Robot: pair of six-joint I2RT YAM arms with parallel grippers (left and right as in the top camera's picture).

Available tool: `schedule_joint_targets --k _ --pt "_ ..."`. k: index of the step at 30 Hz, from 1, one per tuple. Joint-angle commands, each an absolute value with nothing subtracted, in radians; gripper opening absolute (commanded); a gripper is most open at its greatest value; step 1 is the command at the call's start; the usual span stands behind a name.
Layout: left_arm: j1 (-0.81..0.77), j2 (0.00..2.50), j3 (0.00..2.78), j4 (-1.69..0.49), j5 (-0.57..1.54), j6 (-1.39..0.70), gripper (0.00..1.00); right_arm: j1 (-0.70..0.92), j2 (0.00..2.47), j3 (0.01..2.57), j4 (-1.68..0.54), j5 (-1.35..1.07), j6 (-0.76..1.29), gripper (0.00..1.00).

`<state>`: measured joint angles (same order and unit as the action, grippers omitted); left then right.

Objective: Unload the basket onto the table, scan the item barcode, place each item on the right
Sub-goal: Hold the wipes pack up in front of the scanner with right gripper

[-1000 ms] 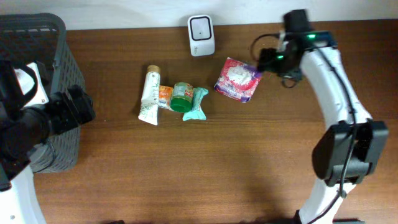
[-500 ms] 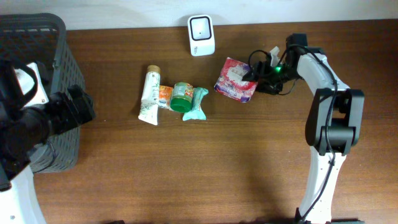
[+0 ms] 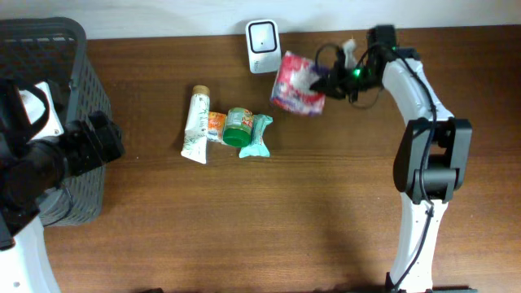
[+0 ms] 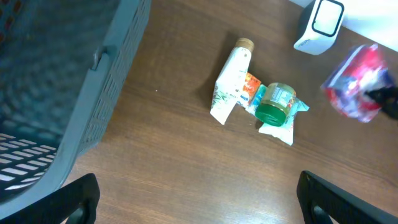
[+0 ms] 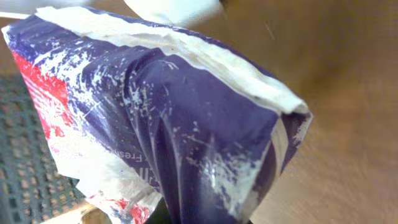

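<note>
My right gripper (image 3: pixel 328 80) is clenched on the purple-and-red packet (image 3: pixel 293 83), just at 4 o'clock of the white scanner (image 3: pixel 264 35), forearm stretched toward 11 o'clock, while my left gripper (image 4: pixel 202 202) hangs spread wide beside the basket (image 3: pixel 49 31).

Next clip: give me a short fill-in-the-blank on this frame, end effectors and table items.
1. The right end effector is ___ on the purple packet, near the white scanner.
2. The left end effector, beside the grey basket, stands ___.
3. The jar between the white tube and the teal pouch has a ___ lid.
Missing: shut; open; green.
</note>
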<state>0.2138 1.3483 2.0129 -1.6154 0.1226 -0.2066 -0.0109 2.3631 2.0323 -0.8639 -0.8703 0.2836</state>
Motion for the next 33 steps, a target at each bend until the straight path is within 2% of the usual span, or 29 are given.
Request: schedule_joint_targets --k 1,6,12,18,24,33 --pt "0.219 1.347 2.011 -1.617 0.123 -0.216 0.99 0.007 2.289 2.118 -0.713 -0.902 0.458 0.04" --pt "0.219 1.347 2.011 -1.617 0.123 -0.216 0.99 0.084 2.313 2.117 -0.334 -0.794 0.749 0.04" --pt "0.219 1.347 2.011 -1.617 0.123 -0.216 0.99 0.219 2.366 2.117 -0.136 -0.564 0.873 0.04" --pt "0.219 1.347 2.011 -1.617 0.123 -0.216 0.99 0.276 2.387 2.117 -0.124 -0.349 0.873 0.04" --pt "0.219 1.347 2.011 -1.617 0.123 -0.216 0.99 0.274 2.461 2.117 -0.153 -0.376 0.980 0.04" --pt "0.219 1.347 2.011 -1.617 0.123 -0.216 0.99 0.263 2.465 2.117 -0.111 -0.504 0.985 0.04"
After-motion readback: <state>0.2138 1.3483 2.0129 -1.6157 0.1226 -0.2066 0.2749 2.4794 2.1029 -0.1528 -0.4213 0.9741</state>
